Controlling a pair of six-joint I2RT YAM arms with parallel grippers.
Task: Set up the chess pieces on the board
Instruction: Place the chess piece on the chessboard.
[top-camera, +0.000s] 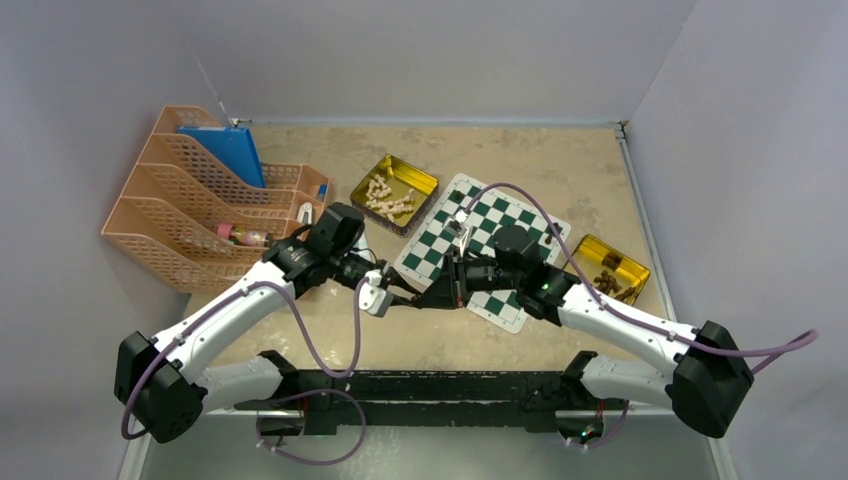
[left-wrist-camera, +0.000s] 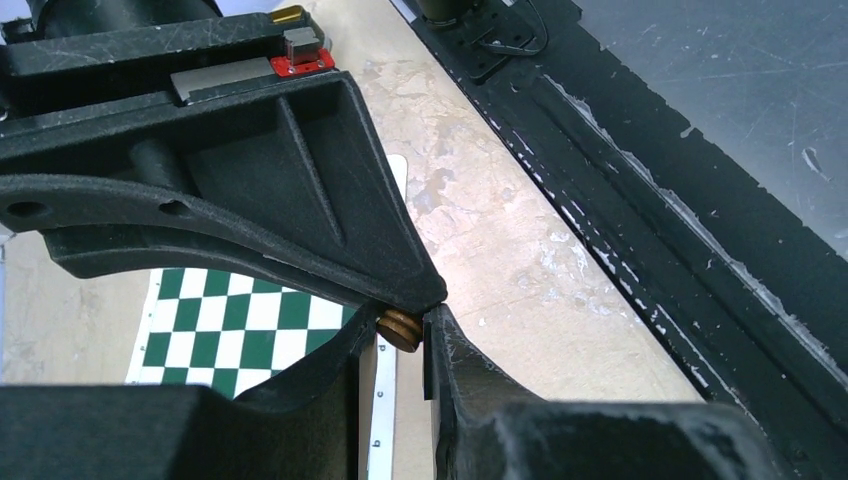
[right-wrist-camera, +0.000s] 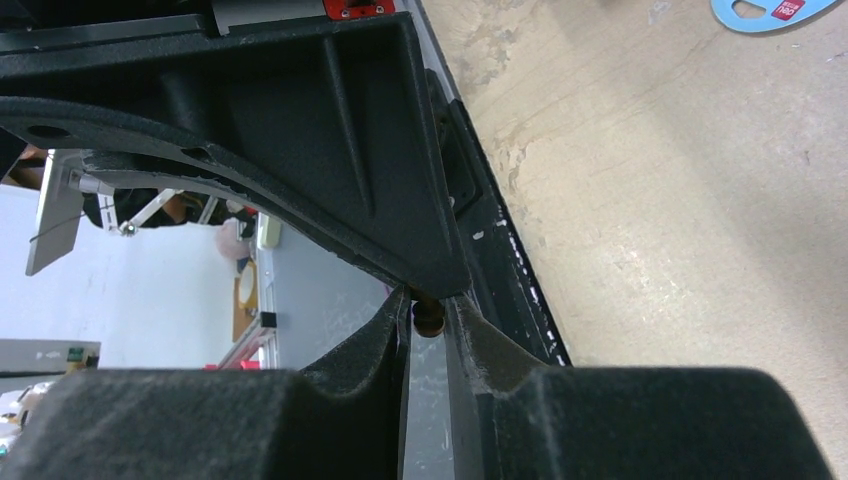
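Note:
My two grippers meet tip to tip above the near left edge of the green-and-white board (top-camera: 500, 225), just in front of it. A dark brown chess piece (left-wrist-camera: 400, 328) sits between both pairs of fingertips. In the left wrist view my left gripper (left-wrist-camera: 400, 345) is closed on its round base, with the right gripper's tip directly above. In the right wrist view my right gripper (right-wrist-camera: 428, 330) pinches its rounded head (right-wrist-camera: 429, 316). In the top view the left gripper (top-camera: 425, 300) and right gripper (top-camera: 452, 290) hide the piece. The board also shows in the left wrist view (left-wrist-camera: 230, 320).
A gold tin (top-camera: 393, 192) of pale beige pieces stands left of the board. A gold tin (top-camera: 610, 268) of dark brown pieces stands to its right. An orange file organiser (top-camera: 190, 200) fills the far left. The black base rail (left-wrist-camera: 650, 200) runs along the near edge.

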